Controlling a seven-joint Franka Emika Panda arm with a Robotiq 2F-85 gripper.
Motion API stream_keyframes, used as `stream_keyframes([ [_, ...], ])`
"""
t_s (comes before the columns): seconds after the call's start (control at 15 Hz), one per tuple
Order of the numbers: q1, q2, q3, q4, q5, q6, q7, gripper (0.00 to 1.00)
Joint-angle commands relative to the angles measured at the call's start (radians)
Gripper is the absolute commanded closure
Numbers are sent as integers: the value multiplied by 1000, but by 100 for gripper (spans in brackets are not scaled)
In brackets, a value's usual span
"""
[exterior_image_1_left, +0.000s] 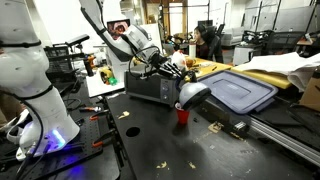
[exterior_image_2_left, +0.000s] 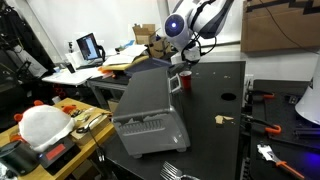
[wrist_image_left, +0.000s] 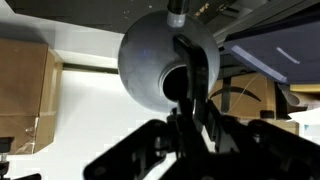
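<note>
On the black tabletop (exterior_image_1_left: 160, 150), a small red cup (exterior_image_1_left: 182, 116) stands upright, just beside a boxy grey machine (exterior_image_1_left: 150, 88) and a flat blue-grey plastic lid (exterior_image_1_left: 245, 92). Right above the cup there's a smooth grey dome (exterior_image_1_left: 192, 94) — round and matte, with a dark hole showing in the wrist view. The gripper (exterior_image_1_left: 175, 72) is right up against it — the fingers are clamped on it.

Cluttered workshop room, indoor lighting.
Matte black work table (exterior_image_2_left: 205, 140); brown cardboard box (exterior_image_2_left: 275, 25) behind; lit laptop screen (exterior_image_2_left: 89, 46) on crowded white desk (exterior_image_2_left: 62, 72); pale wooden bench (exterior_image_2_left: 92, 121) alongside.
</note>
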Motion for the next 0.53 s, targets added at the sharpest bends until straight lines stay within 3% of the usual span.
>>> stream_keyframes([
  [0.0, -16, -55, -4, -17, 111, 69, -73, 95],
  [0.47, -32, -106, -35, 5, 273, 133, -111, 95],
])
